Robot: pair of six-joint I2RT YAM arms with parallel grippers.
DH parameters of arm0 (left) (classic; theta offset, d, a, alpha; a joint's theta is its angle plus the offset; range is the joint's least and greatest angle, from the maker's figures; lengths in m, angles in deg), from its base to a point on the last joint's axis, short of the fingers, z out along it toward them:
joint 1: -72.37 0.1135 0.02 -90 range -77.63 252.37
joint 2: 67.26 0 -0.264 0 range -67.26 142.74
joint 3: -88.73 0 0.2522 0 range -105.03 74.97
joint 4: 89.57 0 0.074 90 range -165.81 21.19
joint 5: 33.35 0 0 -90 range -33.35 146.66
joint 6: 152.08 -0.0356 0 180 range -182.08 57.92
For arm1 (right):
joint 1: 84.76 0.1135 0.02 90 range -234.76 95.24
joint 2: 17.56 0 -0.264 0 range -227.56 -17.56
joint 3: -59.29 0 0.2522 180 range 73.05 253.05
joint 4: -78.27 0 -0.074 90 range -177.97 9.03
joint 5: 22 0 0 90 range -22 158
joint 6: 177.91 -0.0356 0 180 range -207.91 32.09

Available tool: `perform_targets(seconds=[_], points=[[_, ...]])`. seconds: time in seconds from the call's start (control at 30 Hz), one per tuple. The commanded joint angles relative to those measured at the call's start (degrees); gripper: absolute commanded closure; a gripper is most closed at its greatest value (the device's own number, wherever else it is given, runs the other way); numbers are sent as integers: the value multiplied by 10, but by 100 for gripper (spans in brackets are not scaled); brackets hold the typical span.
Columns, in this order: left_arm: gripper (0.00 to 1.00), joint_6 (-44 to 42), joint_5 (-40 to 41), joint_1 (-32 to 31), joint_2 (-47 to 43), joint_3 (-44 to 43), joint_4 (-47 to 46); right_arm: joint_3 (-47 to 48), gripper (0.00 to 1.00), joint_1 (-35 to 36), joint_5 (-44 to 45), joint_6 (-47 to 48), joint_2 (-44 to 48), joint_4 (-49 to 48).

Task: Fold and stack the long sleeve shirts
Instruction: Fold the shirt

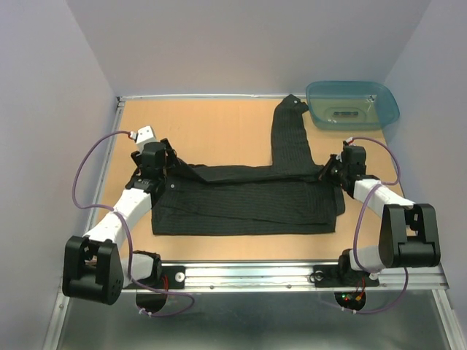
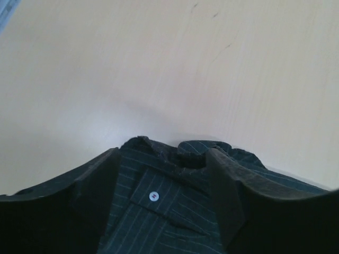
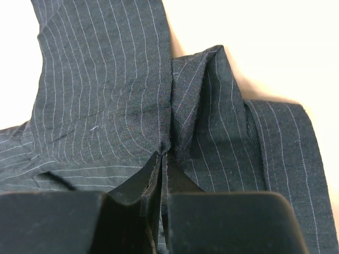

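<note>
One black pinstriped shirt (image 1: 241, 200) is spread on the wooden table (image 1: 211, 124), a sleeve (image 1: 288, 138) laid toward the teal tub (image 1: 352, 104) at the far right. A fold is pinched by the right gripper (image 3: 163, 174); the left gripper (image 2: 161, 177) is held wide over cloth. All is enclosed by pale walls (image 1: 219, 44).

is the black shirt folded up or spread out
Partly folded: the shirt lies as a wide band, one sleeve stretched flat toward the tub.

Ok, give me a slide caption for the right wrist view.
Right tool shut on a raised fold of the black pinstriped shirt, pale table showing beyond.
</note>
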Motion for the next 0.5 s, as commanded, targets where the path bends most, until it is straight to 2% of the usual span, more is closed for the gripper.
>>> perform_targets(seconds=[0.0,0.07,0.13,0.3,0.47], points=[[17,114,-6,2,-51,-4,39,-21,93,-3,18,1,28,-39],[6,161,-25,2,-58,-16,60,-28,92,-3,17,0,29,-44],[1,196,-36,2,-56,-40,95,-31,92,-3,8,0,29,-46],[1,297,-78,2,-64,-41,174,-40,87,-3,2,0,37,-53],[1,317,-98,2,-49,-7,173,-43,86,-3,-8,-5,39,-60]])
